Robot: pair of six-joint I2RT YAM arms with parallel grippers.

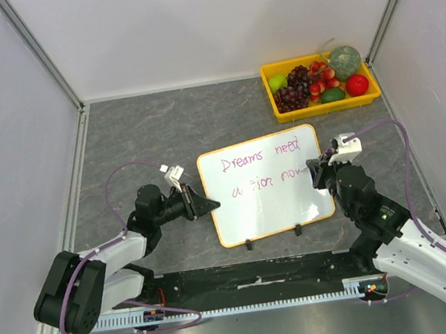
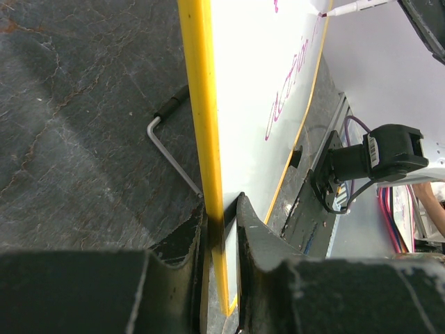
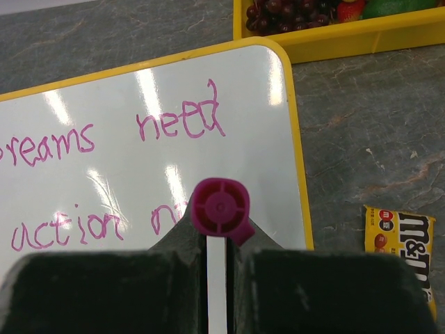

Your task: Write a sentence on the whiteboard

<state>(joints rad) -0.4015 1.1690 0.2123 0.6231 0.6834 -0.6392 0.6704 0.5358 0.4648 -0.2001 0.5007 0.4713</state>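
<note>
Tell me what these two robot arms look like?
The left arm and right arm have bulky black joints and white links. A thin purple cable loops along each. The left gripper and right gripper are black, each topped by a small white block.

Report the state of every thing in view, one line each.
whiteboard: two lines of pink writing on it, left edge clamped.
marker: uncapped, tip at the whiteboard.
left gripper: shut on the whiteboard's edge.
right gripper: shut on the marker.
tray: full of fruit.
candy packet: lying flat, apart from the whiteboard.
</note>
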